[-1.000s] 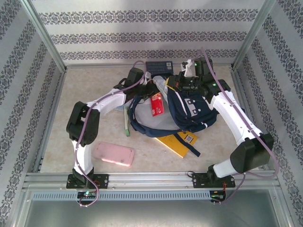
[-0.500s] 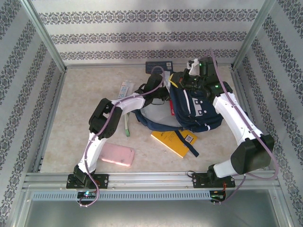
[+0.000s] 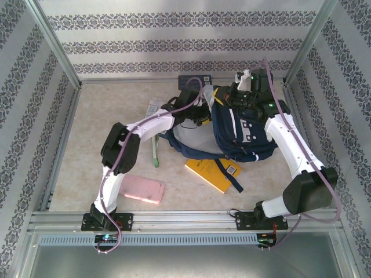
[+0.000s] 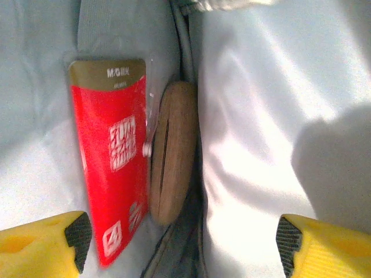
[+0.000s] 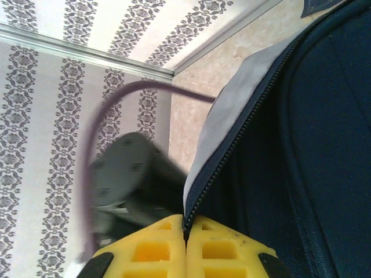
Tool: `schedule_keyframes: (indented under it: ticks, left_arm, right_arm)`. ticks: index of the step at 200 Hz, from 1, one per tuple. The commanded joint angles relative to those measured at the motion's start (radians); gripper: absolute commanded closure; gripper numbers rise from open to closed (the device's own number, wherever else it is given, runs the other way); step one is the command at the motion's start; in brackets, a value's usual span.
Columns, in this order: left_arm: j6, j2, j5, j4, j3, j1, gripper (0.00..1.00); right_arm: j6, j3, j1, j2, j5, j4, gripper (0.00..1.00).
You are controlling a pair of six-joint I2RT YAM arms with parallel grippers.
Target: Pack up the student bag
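The left gripper (image 4: 182,246) hangs inside the mouth of the bag, its yellow fingers spread wide with nothing between them. Just past them a red packet (image 4: 113,174) lies flat on the pale lining, touching a flat oval wooden piece (image 4: 174,153) on its right.

The right gripper (image 5: 186,231) is pinched together on the zip edge of the student bag (image 3: 240,130), holding the opening up. The bag lies toward the far right of the table, between the two arms. Its navy front faces up and its grey lining gapes to the left.

On its near side a yellow book (image 3: 211,174) lies right against it. A pink case (image 3: 139,189) rests near the left arm's base.

The bag looks soft and floppy to me, and light for its bulk. I'd expect the fabric to sag shut unless it is lifted by the rim. The firmer zip hem or a strap seems the place to grip, not the slick lining.
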Motion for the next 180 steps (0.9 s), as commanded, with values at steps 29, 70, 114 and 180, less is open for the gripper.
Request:
schedule_keyframes:
  ticks: [29, 70, 114, 180]
  left_arm:
    - [0.372, -0.341, -0.159, -0.490, -0.039, 0.002, 0.20]
    - [0.391, -0.580, -0.348, -0.623, -0.284, 0.095, 0.15]
    - [0.380, -0.676, -0.369, -0.668, -0.452, 0.209, 0.06]
    - [0.391, -0.594, -0.458, -0.729, -0.478, 0.209, 0.01]
  right_arm:
    - [-0.126, 0.018, -0.010, -0.055, 0.051, -0.063, 1.00]
    - [-0.148, -0.006, -0.009, -0.078, 0.056, -0.080, 1.00]
    - [-0.167, -0.022, -0.010, -0.094, 0.068, -0.097, 1.00]
    - [-0.178, -0.041, -0.007, -0.111, 0.067, -0.112, 1.00]
